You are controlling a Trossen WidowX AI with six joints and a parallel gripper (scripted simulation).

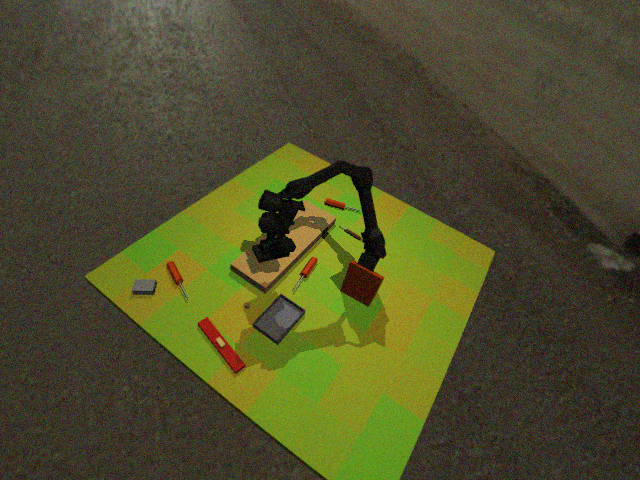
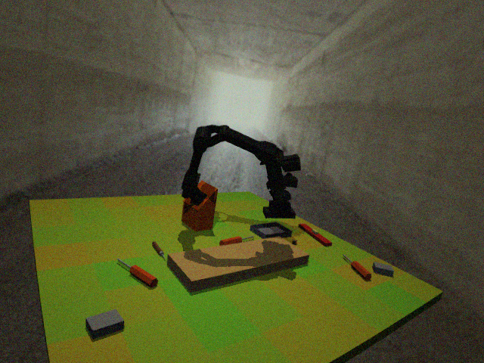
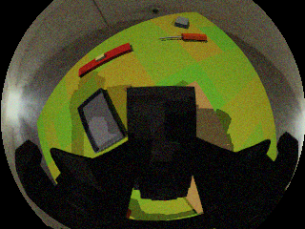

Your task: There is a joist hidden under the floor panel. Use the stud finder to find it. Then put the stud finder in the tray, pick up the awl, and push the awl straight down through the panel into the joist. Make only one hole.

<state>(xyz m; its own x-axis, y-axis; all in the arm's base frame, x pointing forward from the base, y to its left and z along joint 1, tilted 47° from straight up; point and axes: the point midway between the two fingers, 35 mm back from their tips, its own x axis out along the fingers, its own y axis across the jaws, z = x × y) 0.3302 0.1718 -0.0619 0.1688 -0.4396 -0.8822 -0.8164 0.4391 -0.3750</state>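
My gripper (image 1: 275, 237) (image 2: 279, 198) (image 3: 162, 138) is shut on the black stud finder (image 1: 273, 251) (image 2: 279, 211) (image 3: 161, 112), which hangs in the air. In the wrist view the grey tray (image 1: 265, 323) (image 2: 259, 230) (image 3: 96, 106) lies left of it and the tan floor panel (image 1: 305, 242) (image 2: 203, 270) (image 3: 202, 97) right of it, partly hidden. No hole shows on the visible part of the panel, though shadow covers much of it. A brown-handled pointed tool, apparently the awl (image 1: 352, 233) (image 2: 157, 248), lies off the panel's end, beside the arm.
Orange-handled tools (image 1: 309, 266) (image 1: 334, 203) (image 1: 174, 271) (image 2: 144, 275) lie around the panel. A red level (image 1: 210, 330) (image 2: 320, 237) (image 3: 114, 54) lies beyond the tray. Grey blocks (image 1: 144, 286) (image 2: 104, 324) (image 3: 182, 22) and a small brown knob (image 1: 247, 305) (image 2: 294, 242) are also there.
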